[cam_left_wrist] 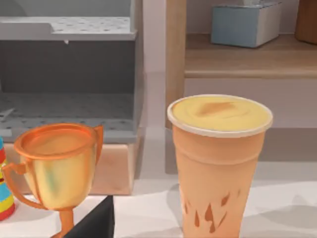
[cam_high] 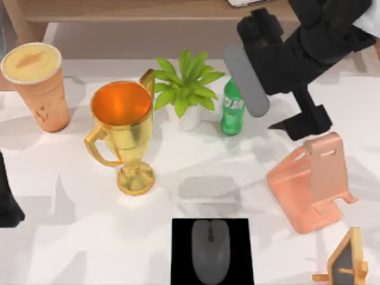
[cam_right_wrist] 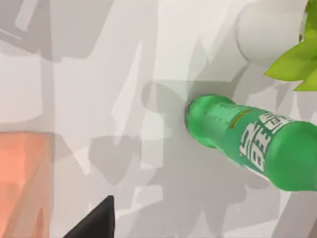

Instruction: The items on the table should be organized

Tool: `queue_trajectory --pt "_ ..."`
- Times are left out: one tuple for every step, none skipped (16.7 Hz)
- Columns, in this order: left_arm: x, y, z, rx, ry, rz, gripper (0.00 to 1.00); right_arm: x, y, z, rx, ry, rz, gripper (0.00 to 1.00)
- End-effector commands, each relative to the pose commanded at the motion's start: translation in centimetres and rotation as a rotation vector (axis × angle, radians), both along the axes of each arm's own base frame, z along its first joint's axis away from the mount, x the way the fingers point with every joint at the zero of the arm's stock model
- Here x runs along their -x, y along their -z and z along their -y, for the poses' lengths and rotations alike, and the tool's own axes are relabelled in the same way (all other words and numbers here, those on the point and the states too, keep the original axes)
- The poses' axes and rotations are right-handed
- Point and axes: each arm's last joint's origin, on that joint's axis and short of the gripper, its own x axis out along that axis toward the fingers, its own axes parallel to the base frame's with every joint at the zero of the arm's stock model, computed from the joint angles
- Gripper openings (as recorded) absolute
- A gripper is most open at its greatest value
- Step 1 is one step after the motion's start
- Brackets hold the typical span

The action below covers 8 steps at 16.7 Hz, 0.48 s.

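Note:
The tall peach cup (cam_high: 37, 83) with its cream lid stands upright at the table's back left, and it looms close in the left wrist view (cam_left_wrist: 218, 163). The dark grey mouse (cam_high: 209, 249) lies on a black pad (cam_high: 181, 261) at the front centre. My right gripper (cam_high: 261, 62) hangs above the back right of the table, holding nothing. Part of the gripper shows as a grey slab tilted over the green bottle (cam_high: 233, 110). My left arm (cam_high: 6, 205) is parked at the left edge.
A gold trophy (cam_high: 122, 127) stands left of centre, with a potted plant (cam_high: 187, 89) behind it. A pink phone stand (cam_high: 312, 181) sits at the right and a small wooden easel (cam_high: 347, 264) at the front right. A brown shelf (cam_high: 148, 12) runs along the back.

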Motion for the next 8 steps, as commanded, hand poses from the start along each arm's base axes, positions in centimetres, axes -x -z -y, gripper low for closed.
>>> queue_trajectory --pt "0.0 0.0 0.0 0.000 0.000 0.000 1.00 -1.0 -0.8 2.2 -0.046 0.140 -0.008 1.00" --pt "0.0 0.0 0.0 0.000 0.000 0.000 1.00 -1.8 -1.3 4.5 -0.089 0.284 -0.024 1.00" --pt "0.0 0.0 0.0 0.000 0.000 0.000 1.00 -2.5 -1.6 7.0 -0.127 0.434 -0.046 1.00" --pt "0.0 0.0 0.0 0.000 0.000 0.000 1.00 -3.1 -1.6 9.5 -0.162 0.587 -0.074 1.00" --pt "0.0 0.0 0.0 0.000 0.000 0.000 1.00 -3.5 -1.3 12.2 -0.193 0.744 -0.107 1.00" --pt "0.0 0.0 0.0 0.000 0.000 0.000 1.00 -3.7 -0.9 14.9 -0.221 0.904 -0.142 1.00" --pt "0.0 0.0 0.0 0.000 0.000 0.000 1.00 -3.7 -0.3 17.5 -0.245 1.064 -0.180 1.00" --pt "0.0 0.0 0.0 0.000 0.000 0.000 1.00 -3.5 0.5 20.2 -0.267 1.224 -0.218 1.00"
